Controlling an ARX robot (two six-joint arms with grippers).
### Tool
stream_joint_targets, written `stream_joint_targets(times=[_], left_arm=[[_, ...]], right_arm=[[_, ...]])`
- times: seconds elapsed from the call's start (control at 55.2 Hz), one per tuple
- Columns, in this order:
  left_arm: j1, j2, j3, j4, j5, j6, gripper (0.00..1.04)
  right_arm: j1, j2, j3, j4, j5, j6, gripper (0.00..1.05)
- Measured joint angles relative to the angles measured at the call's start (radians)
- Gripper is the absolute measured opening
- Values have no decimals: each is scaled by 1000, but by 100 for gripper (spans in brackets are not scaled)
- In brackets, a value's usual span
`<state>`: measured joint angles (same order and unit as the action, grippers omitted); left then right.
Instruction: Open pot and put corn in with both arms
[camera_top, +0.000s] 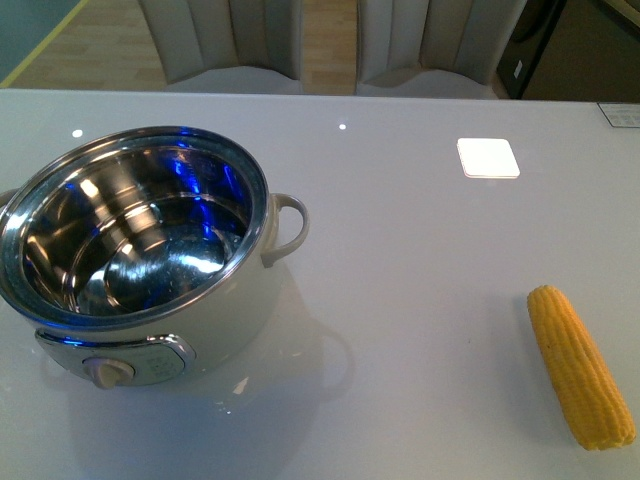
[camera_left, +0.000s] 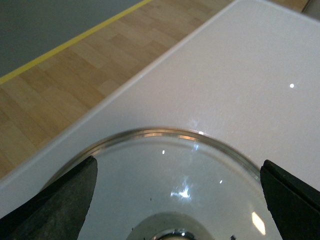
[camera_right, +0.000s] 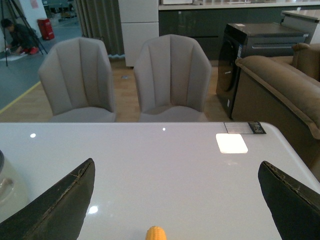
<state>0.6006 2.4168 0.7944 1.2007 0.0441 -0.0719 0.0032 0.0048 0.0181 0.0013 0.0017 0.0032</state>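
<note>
A large, round, cream-white pot (camera_top: 240, 310) stands upright and open on the table (camera_top: 420, 250) at my near left. Its shiny steel inside shows blue reflections. A loop handle sticks out on its right, and a beige dial faces me. One husked yellow corn cob (camera_top: 580, 365) lies flat at my near right, well apart from the pot, its far end angled slightly left.

Bright, even light is cast from overhead. Small lamp glints are mirrored in the glossy table (camera_top: 420, 280), and blue-white glare is thrown off the steel inside of the pot (camera_top: 140, 240). A faint shadow is laid beside the pot. The front view is rendered slightly soft.
</note>
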Motion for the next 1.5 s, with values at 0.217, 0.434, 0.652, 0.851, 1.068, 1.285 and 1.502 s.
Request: stream_joint_targets(times=[0.217,0.434,0.652,0.851,1.068,1.285,1.502], left_arm=[[-16,-348,-125,-82,53,-20,98],[-73,-708,-225,-212,112,-57,98],[-129,-1239,-385,-467,168,-60,98],[-121,-1475,-422,-649,203,-41,97],[-237,-1691,-579,-699,305,53,50],[-352,-1818,-659,-745,193,59,12],[-435,-1925,-708,-801,113,61,3]], right_arm=[[0,0,0,0,0,0,96],[0,0,0,0,0,0,96],[0,0,0,0,0,0,96],[0,0,0,0,0,0,96],[0,0,0,0,0,0,96],[0,0,0,0,-1,0,96],[0,0,0,0,-1,0,96]])
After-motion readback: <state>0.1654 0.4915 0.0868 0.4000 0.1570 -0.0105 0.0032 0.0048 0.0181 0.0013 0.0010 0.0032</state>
